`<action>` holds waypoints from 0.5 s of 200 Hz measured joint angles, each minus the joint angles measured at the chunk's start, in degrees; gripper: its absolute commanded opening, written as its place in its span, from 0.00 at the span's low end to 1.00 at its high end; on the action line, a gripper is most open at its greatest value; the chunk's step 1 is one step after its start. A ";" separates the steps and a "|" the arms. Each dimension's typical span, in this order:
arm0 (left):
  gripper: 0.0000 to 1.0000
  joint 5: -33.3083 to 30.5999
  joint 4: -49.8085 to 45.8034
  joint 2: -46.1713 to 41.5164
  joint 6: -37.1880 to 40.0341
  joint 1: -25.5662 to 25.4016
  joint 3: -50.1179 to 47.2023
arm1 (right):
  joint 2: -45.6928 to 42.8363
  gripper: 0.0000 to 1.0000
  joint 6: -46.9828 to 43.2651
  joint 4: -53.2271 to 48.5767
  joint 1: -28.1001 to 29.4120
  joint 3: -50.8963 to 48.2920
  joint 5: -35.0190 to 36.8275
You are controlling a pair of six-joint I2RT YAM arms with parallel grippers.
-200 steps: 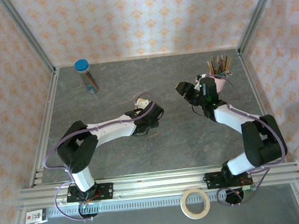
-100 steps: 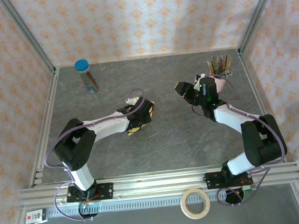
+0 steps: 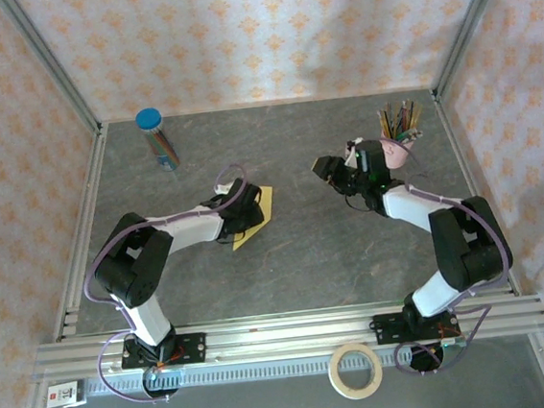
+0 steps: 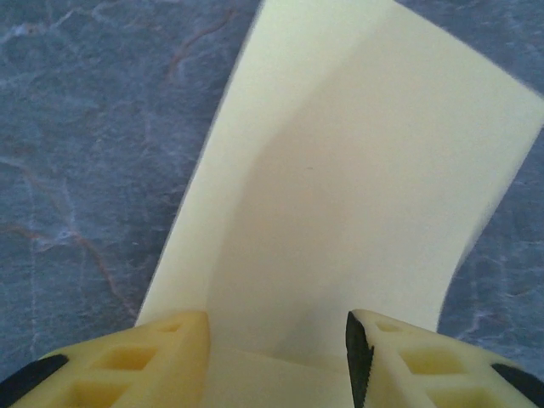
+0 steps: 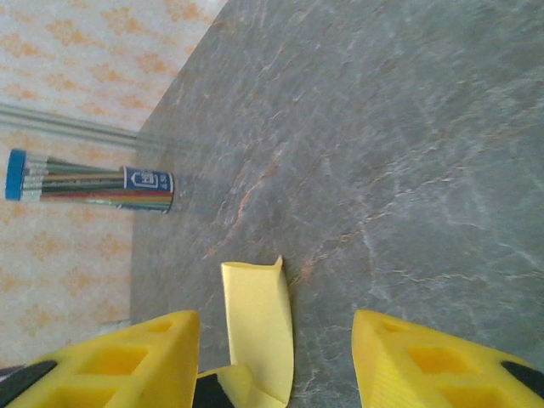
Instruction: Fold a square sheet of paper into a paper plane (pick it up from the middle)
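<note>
Tabletop [image 3: 306, 259] of grey marbled finish carries the scene, with metal rails along its edges and patterned walls behind.

Both arms rise from the near edge. The left arm [image 3: 183, 230] reaches from the near left corner toward the middle of the surface. The right arm [image 3: 417, 209] bends up from the near right corner and points leftward from the far right part of the surface.

The square sheet of paper [image 3: 260, 203] lies on the surface just left of its centre, well apart from every edge. From above, a slanted yellow piece shows beside the left wrist. In the left wrist view the sheet is curved, one long side lifting off the table.

A clear tube of pencils [image 3: 160, 142] with a blue cap sits near the far left corner. A cup of coloured pencils [image 3: 399, 124] stands near the far right corner, just behind the right arm. A roll of tape [image 3: 333, 372] rests on the ledge in front of the near rail.

The left gripper [image 3: 242, 213] sits over the sheet's near part. Its yellow fingers [image 4: 161, 357] stand apart, the paper running beneath and between them; nothing is pinched. The right gripper [image 3: 324, 168] hangs right of the sheet, well apart from it, jaws spread and empty.
</note>
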 measured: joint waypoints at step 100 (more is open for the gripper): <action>0.47 13.51 19.19 -3.82 -6.84 6.23 -11.30 | 8.35 0.45 0.48 -4.48 12.52 3.04 -1.62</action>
